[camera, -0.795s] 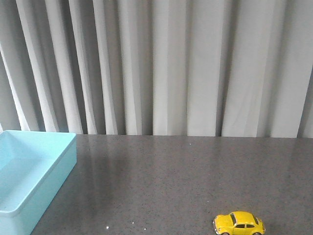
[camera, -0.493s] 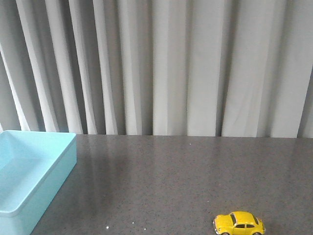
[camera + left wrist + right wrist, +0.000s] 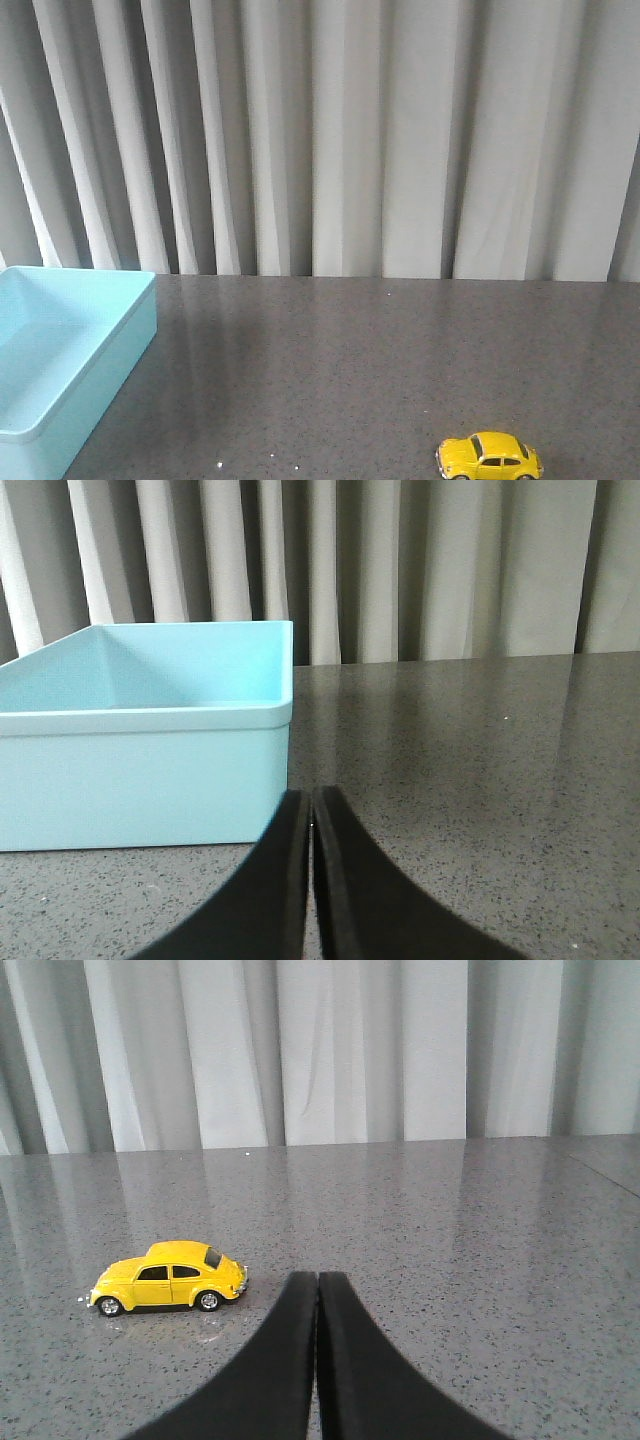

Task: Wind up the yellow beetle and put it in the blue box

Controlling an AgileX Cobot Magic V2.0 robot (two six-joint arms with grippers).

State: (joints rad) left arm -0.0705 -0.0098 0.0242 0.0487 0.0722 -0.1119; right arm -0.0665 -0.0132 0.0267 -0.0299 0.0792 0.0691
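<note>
The yellow beetle [image 3: 489, 456] stands on its wheels on the dark speckled table near the front right edge of the front view. The right wrist view shows the same yellow beetle [image 3: 168, 1278], side-on, a short way off to one side of my right gripper [image 3: 317, 1278], which is shut with nothing in it. The blue box [image 3: 60, 375] lies empty at the left of the table. Its near corner [image 3: 280, 712] rises just beyond my left gripper [image 3: 311, 795], also shut and empty. Neither arm shows in the front view.
A grey pleated curtain [image 3: 330, 140] hangs along the far edge of the table [image 3: 330, 370]. Bare tabletop lies between the box and the beetle.
</note>
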